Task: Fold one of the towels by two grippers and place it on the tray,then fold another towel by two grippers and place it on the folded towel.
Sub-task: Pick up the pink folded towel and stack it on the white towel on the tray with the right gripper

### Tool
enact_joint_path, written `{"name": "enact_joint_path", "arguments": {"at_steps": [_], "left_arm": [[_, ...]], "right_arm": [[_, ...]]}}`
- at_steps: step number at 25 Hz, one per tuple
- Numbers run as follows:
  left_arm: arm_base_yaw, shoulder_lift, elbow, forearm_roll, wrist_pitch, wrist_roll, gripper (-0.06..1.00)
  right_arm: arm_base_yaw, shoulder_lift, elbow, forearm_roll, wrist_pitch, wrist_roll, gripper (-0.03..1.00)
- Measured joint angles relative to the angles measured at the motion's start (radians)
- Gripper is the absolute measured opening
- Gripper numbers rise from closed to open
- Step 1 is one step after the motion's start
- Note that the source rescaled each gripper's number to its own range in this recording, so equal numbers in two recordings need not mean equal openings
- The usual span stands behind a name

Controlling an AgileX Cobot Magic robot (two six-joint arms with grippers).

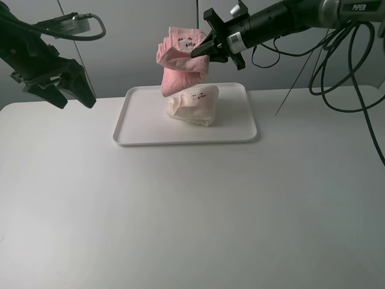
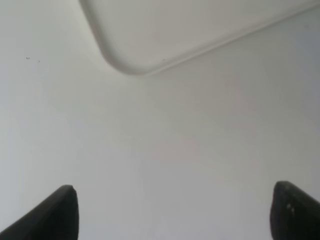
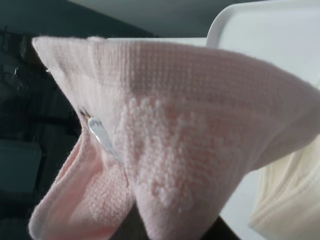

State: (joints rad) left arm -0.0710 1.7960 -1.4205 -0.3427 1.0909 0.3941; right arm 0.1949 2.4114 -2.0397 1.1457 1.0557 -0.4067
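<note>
The pink towel [image 1: 179, 60] is bunched up and hangs in the air, with a small white tag on its top part. The right gripper [image 1: 201, 50] pinches it tight on one side, and the soft pink cloth [image 3: 175, 145] fills the view just in front of that claw. Right under the claw sits the cream towel [image 1: 194, 104], folded into a lump on the white tray [image 1: 144, 139]. The left gripper [image 1: 67, 96] is well apart, above the white table [image 1: 192, 217], spread wide and holding nothing.
</note>
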Motion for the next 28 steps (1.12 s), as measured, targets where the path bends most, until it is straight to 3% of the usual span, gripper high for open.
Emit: {"name": "enact_joint_path", "arguments": {"at_steps": [7,18,20,24,26,28], "left_arm": [[0.0,-0.006,0.002,0.0,0.015,0.0,0.99],[0.0,-0.006,0.002,0.0,0.025,0.0,0.99],[0.0,-0.006,0.002,0.0,0.025,0.0,0.99],[0.0,-0.006,0.002,-0.004,0.025,0.0,0.99],[0.0,-0.006,0.002,-0.007,0.025,0.0,0.99],[0.0,-0.008,0.002,-0.01,0.025,0.0,0.99]], "right_arm": [[0.001,0.089,-0.013,-0.021,-0.039,0.027,0.11],[0.002,0.131,-0.01,-0.135,-0.126,0.081,0.12],[0.004,0.131,-0.01,-0.151,-0.133,0.089,0.26],[0.015,0.131,-0.01,-0.168,-0.127,0.094,0.85],[0.02,0.131,-0.01,-0.168,-0.117,0.094,0.97],[0.023,0.123,-0.01,-0.192,-0.104,0.101,0.99]]}}
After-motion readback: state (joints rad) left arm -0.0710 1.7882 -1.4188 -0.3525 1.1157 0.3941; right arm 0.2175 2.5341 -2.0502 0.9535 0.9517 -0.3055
